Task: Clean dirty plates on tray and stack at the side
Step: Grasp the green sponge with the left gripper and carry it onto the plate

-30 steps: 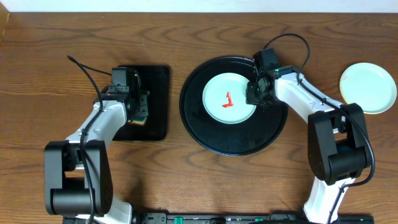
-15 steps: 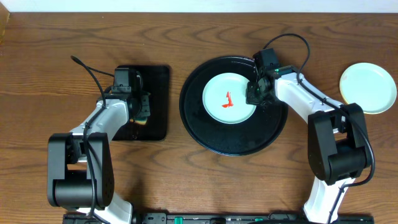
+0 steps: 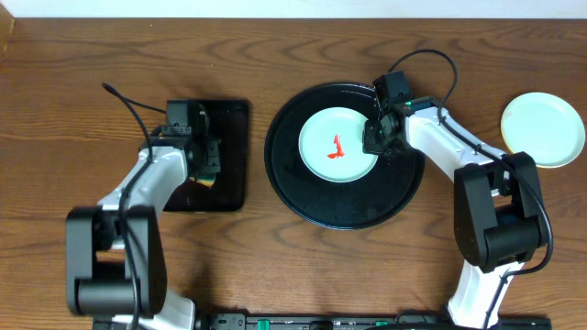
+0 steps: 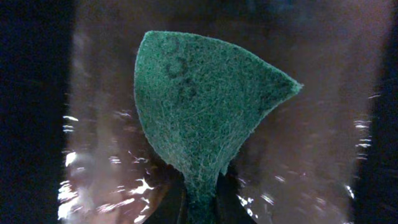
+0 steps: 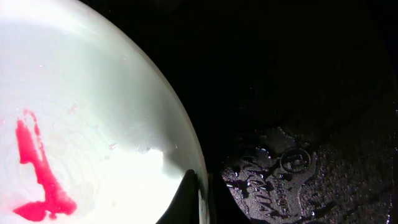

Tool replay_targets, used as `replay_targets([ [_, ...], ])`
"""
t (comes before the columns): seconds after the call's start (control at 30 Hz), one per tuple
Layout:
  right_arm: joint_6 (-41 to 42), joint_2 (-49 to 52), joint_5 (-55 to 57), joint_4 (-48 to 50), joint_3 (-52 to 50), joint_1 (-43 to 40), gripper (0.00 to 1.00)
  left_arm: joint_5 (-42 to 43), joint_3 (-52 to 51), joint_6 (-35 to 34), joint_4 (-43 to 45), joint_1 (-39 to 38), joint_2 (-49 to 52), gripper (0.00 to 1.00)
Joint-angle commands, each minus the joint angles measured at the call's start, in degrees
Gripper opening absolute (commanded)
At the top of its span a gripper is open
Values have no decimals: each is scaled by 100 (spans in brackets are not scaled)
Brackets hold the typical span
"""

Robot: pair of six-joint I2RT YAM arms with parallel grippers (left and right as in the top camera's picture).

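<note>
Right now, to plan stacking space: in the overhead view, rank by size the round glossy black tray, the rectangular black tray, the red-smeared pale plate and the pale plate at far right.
1. Round glossy black tray.
2. Rectangular black tray, partly under the left arm.
3. Red-smeared pale plate and far-right pale plate: look alike, unranked.

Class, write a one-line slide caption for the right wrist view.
Right tool grips the rim of a red-smeared plate on the wet black tray.
</note>
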Motion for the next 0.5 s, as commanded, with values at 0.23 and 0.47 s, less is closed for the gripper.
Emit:
replay_targets([
  [0.23,13,310,160,-11,-103,35,1,59,61,-105,13,-275,-1961,8],
  [0.47,15,310,157,-11,-103,35,1,81,59,-549,372,-1281,-1838,7],
])
